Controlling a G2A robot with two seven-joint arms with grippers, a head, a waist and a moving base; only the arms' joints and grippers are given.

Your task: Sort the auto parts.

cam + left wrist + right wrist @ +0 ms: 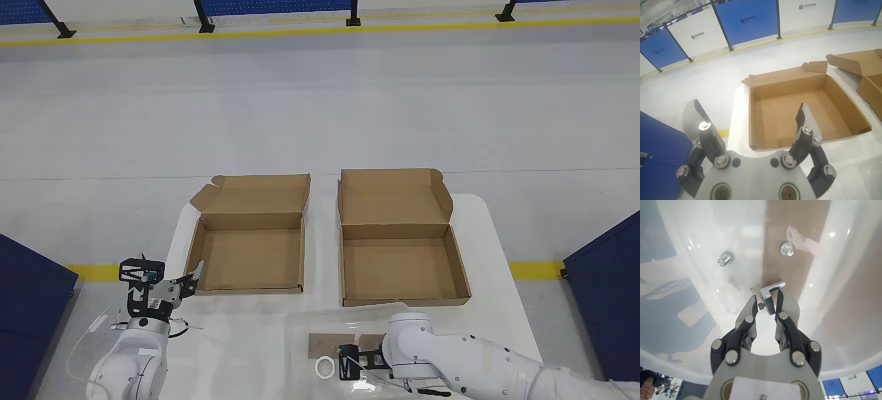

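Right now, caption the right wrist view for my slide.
Right gripper shut on a silver L-shaped metal bracket inside a translucent white plastic bin, two silver bolts lying nearby.

White table [322, 262] with rounded corners. Bears two shallow, open brown boxes side by side, lids folded back: left cardboard box [248, 258] and right cardboard box [400, 268], a narrow gap between. Near the front edge, holds a flat brown cardboard strip [328, 345] with a small white ring [325, 368] just beside it. Also carries a clear plastic tub [674, 291] over that strip.
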